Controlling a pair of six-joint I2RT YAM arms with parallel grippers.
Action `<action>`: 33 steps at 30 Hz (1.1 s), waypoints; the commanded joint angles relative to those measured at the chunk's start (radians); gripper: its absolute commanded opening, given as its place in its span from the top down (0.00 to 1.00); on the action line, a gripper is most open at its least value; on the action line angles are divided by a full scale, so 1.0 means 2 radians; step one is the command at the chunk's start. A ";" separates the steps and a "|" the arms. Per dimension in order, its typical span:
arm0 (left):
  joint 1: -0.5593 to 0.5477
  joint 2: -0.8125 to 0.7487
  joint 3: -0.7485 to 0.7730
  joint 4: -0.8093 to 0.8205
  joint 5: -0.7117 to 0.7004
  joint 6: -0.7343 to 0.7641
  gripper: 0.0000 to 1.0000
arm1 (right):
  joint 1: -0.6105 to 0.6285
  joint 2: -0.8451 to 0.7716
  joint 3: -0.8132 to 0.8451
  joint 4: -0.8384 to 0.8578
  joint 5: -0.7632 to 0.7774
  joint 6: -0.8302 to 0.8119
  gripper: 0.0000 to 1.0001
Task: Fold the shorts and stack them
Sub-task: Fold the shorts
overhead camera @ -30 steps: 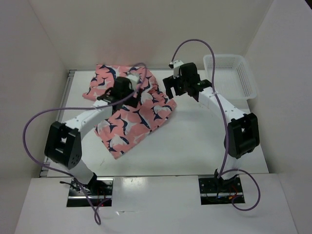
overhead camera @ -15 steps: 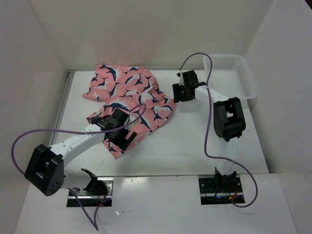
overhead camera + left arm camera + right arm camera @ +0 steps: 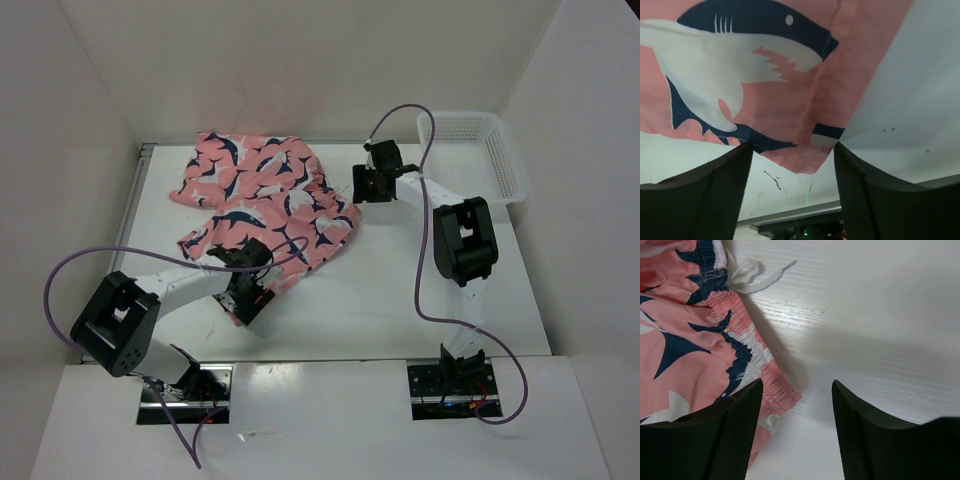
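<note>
The shorts point(image 3: 265, 200), salmon-pink with navy-and-white sharks, lie spread on the white table toward the back left. My left gripper point(image 3: 243, 303) is open at the near hem corner of one leg; in the left wrist view the hem corner point(image 3: 800, 157) lies between my open fingers, not pinched. My right gripper point(image 3: 362, 185) is open at the elastic waistband's right corner. In the right wrist view the waistband point(image 3: 747, 352) and a white drawstring point(image 3: 752, 277) lie beside my left finger point(image 3: 730, 435).
A white mesh basket point(image 3: 480, 150) stands at the back right corner. White walls close in the table on three sides. Purple cables loop over both arms. A small dark scuff point(image 3: 772, 180) marks the table near the left gripper.
My left arm has drawn back from the middle of the shorts to the near hem corner. My right arm has folded in and lowered to the waistband's right corner.
</note>
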 commanded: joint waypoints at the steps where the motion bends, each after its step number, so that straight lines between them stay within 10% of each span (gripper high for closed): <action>1: -0.001 0.039 0.001 0.035 -0.048 0.002 0.31 | 0.015 0.009 -0.001 0.006 -0.013 0.020 0.37; 6: -0.001 0.048 0.008 0.029 -0.029 0.002 0.66 | 0.015 0.009 0.004 -0.013 -0.027 0.043 0.32; 13: -0.001 0.058 0.028 0.019 -0.024 0.002 0.90 | 0.021 0.021 -0.034 -0.017 -0.027 0.066 0.22; 22: 0.005 0.058 0.033 0.064 -0.093 0.002 1.00 | 0.037 0.044 0.004 -0.007 -0.030 0.075 0.99; 33: 0.210 0.070 0.296 0.156 -0.198 0.002 1.00 | -0.029 -0.045 0.206 -0.003 0.019 -0.059 1.00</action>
